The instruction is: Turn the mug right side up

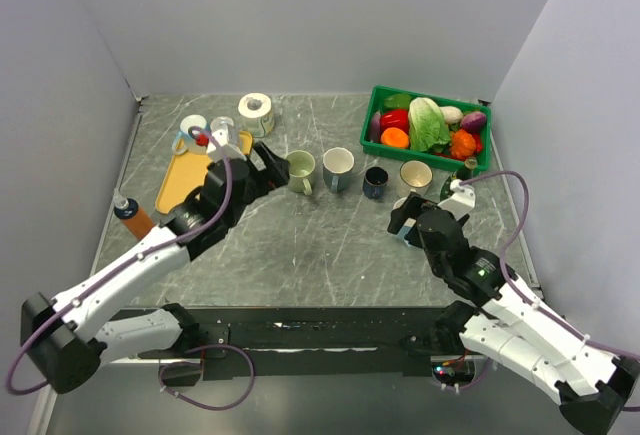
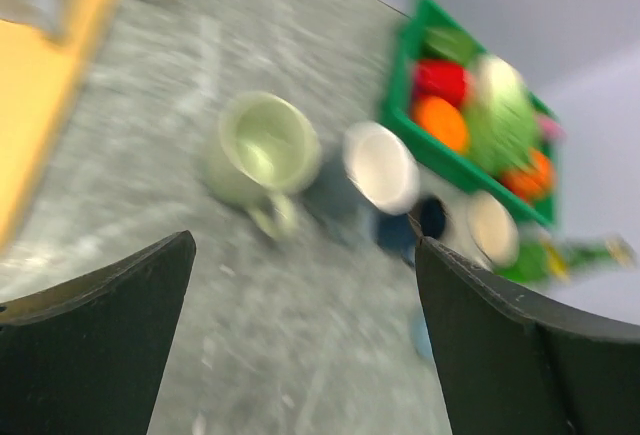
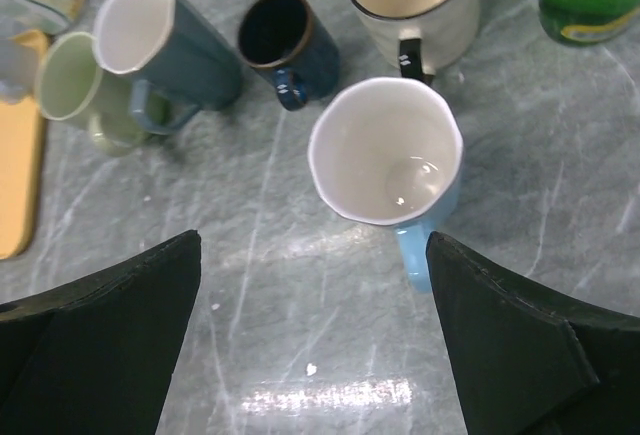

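A light blue mug (image 3: 385, 150) stands upright, mouth up and empty, with its handle (image 3: 412, 260) toward my right gripper. My right gripper (image 3: 312, 243) is open and empty just short of the mug, which it partly hides in the top view (image 1: 404, 203). Upright mugs stand in a row: green (image 1: 300, 170), blue-grey (image 1: 338, 168), dark navy (image 1: 375, 181) and cream (image 1: 416, 175). My left gripper (image 1: 272, 170) is open and empty above the table, just left of the green mug (image 2: 262, 150). The left wrist view is blurred.
A green crate (image 1: 380, 95) of vegetables sits at the back right, with a green bottle (image 1: 468, 170) in front of it. A yellow tray (image 1: 185, 180) with a glass cup and a mug lies at the left. A tape roll (image 1: 256, 108) and an orange bottle (image 1: 131, 217) are also at the left.
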